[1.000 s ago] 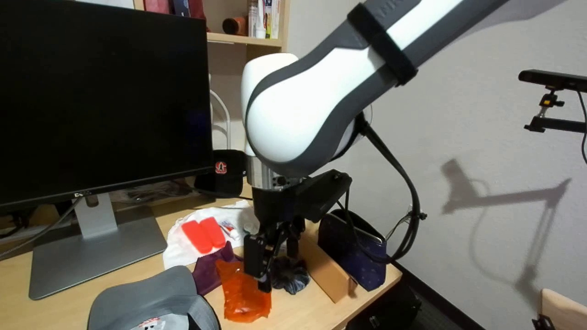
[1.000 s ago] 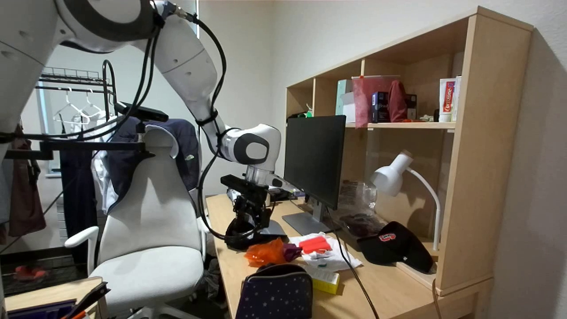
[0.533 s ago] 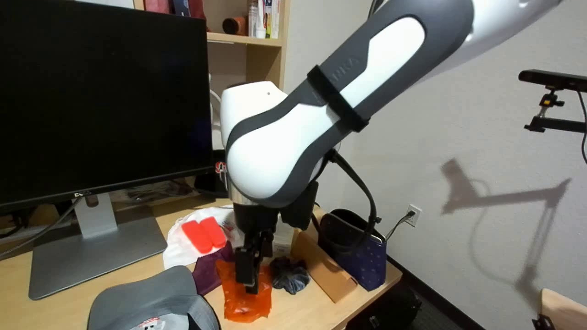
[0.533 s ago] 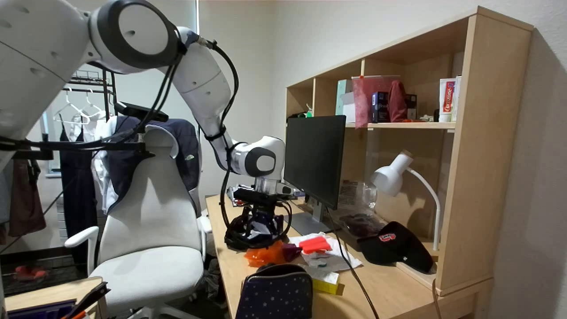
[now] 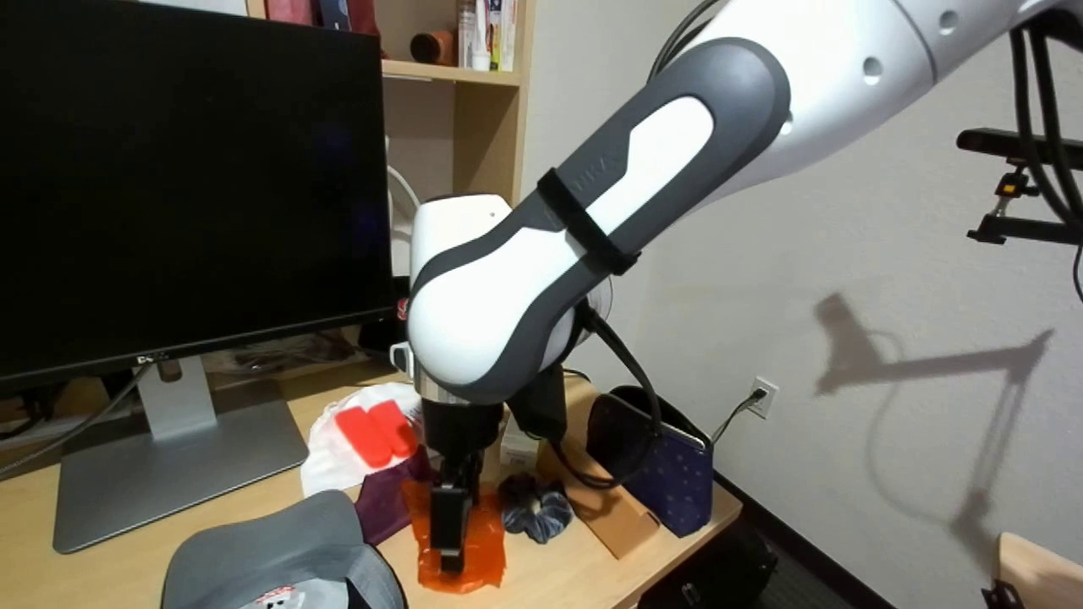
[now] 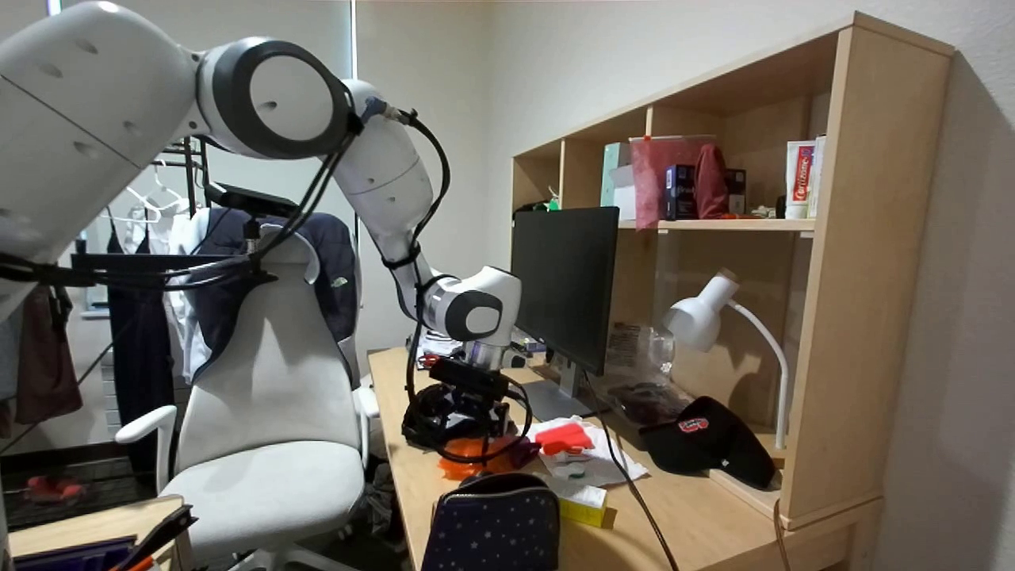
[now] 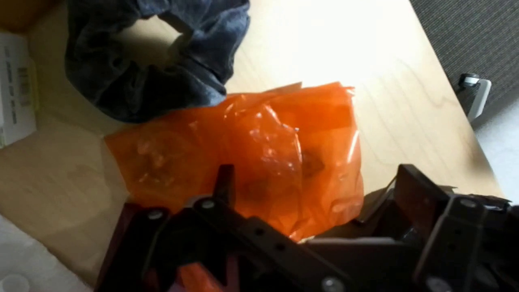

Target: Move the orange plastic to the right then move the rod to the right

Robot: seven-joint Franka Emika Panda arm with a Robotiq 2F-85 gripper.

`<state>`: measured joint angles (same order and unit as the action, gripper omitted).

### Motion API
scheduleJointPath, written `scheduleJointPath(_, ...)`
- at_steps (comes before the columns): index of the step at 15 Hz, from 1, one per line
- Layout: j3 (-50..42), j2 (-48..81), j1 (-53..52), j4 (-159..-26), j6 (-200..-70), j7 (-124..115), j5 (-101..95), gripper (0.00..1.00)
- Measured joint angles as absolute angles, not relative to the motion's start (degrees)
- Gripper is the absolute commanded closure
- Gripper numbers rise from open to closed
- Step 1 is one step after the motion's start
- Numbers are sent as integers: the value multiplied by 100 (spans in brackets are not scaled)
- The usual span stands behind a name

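- In an exterior view the arm (image 5: pixel 592 203) slopes from the upper right down to the lower left.
- Its elbow (image 6: pixel 287 99) is bent, the forearm (image 6: pixel 384 182) sloping down to the wrist (image 6: pixel 477 313).
- The tool (image 7: pixel 317 172) hangs beneath the wrist in both exterior views, pointing down.
- In the wrist view its two fingers (image 7: pixel 225 184) stand wide apart, with a broad gap between them.
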<state>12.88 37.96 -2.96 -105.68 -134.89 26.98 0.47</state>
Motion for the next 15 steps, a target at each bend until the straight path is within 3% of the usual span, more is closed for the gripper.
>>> scheduleJointPath(15,1110,4113,-427,-10298,-13491,2897,-347,0)
